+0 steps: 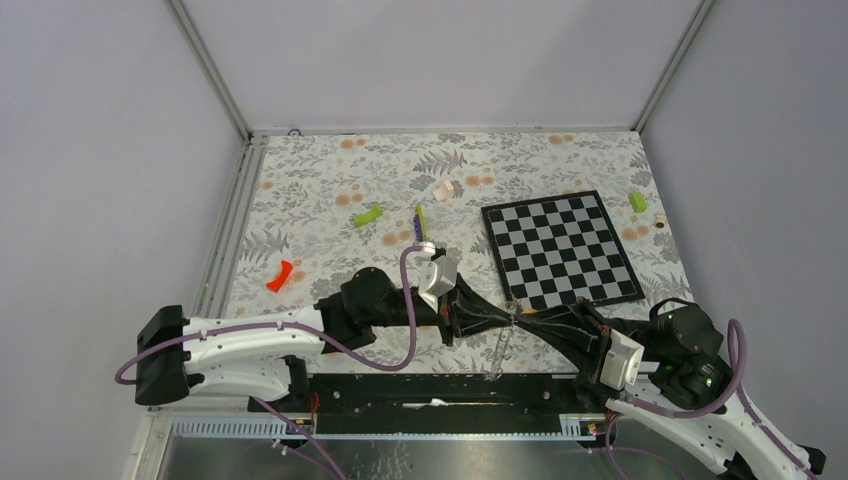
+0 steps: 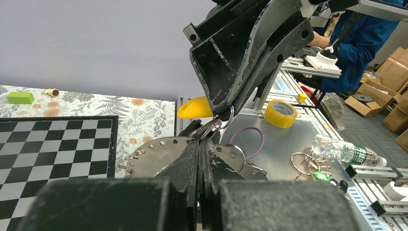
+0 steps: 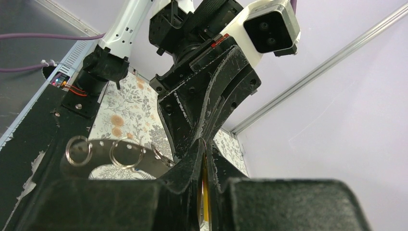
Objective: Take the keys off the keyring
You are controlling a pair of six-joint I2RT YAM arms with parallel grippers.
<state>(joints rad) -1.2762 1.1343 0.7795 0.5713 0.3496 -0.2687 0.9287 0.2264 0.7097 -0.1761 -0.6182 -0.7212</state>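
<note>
1. The left hand (image 2: 199, 144) is pressed together, and the wrist views suggest it is clamped on the small split ring at the yellow-tagged key. The right hand (image 3: 204, 151) is pinching the yellow-tagged key (image 2: 195, 107). The two hands meet tip to tip and hold the keyring off the table (image 1: 320, 180), above the middle of its near edge, just off the near-left corner of the checkered board (image 1: 560, 250).
2. The left hand holds only a thin wire split ring. A pull from the right hand could swivel the small ring in that pinch or draw it out.
3. The yellow tag looks like smooth plastic. A straight tug, instead of working the key's small ring (image 2: 221, 122) round and off, could slide the tag out of the fingers or jam the small ring against the keyring.
4. The fingertips are crowded together. Any twist risks knocking one hand against the other and levering a grip loose.
5. This close to the near edge, a dropped key or the keyring may land on the black rail (image 1: 430, 385) between the arm bases, which would be awkward to reach.
6. Other split rings (image 3: 126, 154) hang on the keyring and could swing and snag. Whether they carry keys cannot be told.
</note>
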